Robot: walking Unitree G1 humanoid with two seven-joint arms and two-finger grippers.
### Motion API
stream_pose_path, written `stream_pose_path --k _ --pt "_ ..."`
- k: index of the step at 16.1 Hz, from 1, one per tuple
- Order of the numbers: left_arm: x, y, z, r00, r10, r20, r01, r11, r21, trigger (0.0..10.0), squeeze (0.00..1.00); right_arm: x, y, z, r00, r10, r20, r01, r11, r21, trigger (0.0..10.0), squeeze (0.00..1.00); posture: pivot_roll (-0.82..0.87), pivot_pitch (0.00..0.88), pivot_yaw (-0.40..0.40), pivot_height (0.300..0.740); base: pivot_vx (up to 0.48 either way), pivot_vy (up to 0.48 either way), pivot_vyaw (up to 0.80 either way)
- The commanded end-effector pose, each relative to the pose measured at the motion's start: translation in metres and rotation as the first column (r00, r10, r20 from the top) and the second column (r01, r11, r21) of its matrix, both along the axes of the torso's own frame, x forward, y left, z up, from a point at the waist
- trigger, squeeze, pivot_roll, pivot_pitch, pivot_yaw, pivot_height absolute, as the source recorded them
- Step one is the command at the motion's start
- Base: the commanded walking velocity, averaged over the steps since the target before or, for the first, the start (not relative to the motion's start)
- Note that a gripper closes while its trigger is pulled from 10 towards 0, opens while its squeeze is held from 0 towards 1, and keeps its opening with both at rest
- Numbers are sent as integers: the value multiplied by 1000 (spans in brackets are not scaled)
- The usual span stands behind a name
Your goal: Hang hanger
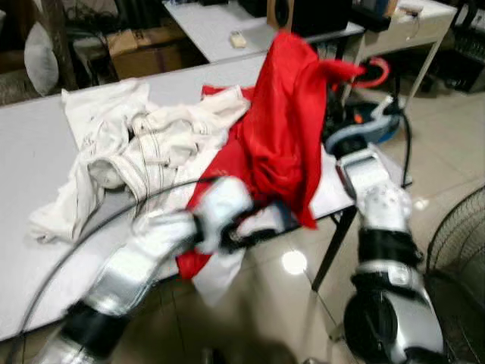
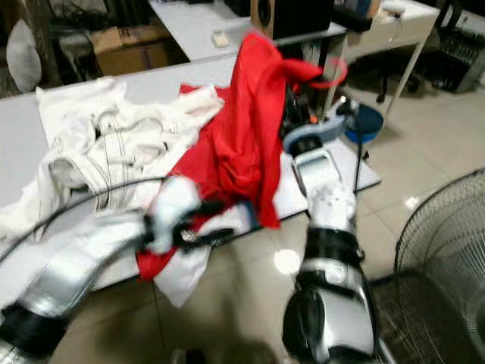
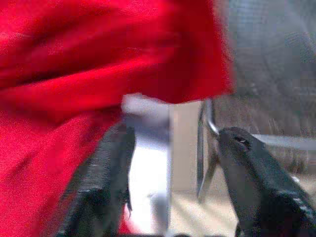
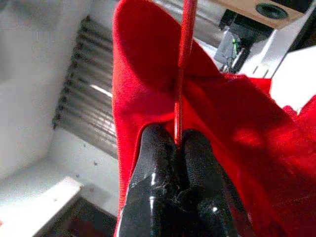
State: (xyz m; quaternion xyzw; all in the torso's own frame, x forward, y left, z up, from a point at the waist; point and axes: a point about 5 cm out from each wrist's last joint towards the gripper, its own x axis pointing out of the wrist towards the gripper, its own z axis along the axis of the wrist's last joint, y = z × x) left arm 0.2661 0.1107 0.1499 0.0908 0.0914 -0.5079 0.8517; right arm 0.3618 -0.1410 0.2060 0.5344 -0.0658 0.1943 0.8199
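A red garment [image 1: 284,129] hangs lifted above the grey table [image 1: 30,129], draped over a red hanger whose hook [image 1: 375,72] pokes out at the right. My right gripper [image 4: 177,138] is shut on the hanger's thin red rod [image 4: 186,44], with cloth folded around it. My right arm [image 1: 375,197] rises from below, and its fingers are hidden behind the cloth in the eye views. My left gripper [image 3: 170,163] is open at the garment's lower edge [image 1: 250,227], its fingers [image 3: 108,168] beside the red cloth and nothing between them.
White clothes [image 1: 144,144] lie crumpled on the table to the left of the red garment. A wire-guarded fan [image 1: 462,243] stands on the floor at the right. Behind are a second table [image 1: 220,26], a cardboard box [image 1: 148,49] and a blue object [image 1: 379,121].
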Motion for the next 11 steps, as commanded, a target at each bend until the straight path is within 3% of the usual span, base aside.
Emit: stream_pose_path --k 1,5,6,8,11 --pt "3 28 13 992 128 -2 -127 989 -69 10000 1000 -9 6 18 996 55 67 -54 998 -26 10000 0 -136 0 80 740 0 0 800" --pt "2 74 29 926 377 -35 -376 905 -196 10000 1000 -37 -1 58 977 86 195 -98 994 53 10000 0 -128 0 64 740 0 0 800" --pt "0 78 31 910 413 -47 -413 886 -211 10000 1000 -41 -1 77 964 89 249 -106 993 57 10000 0 -126 0 62 740 0 0 800" --pt "-7 74 30 909 412 -62 -415 885 -209 10000 1000 -43 5 117 937 97 334 -133 987 87 10000 0 -123 0 62 740 0 0 800" --pt "-10 69 32 905 418 -82 -426 877 -225 10000 1000 -58 17 201 822 136 553 -259 954 151 10000 0 -111 0 52 740 0 0 800"
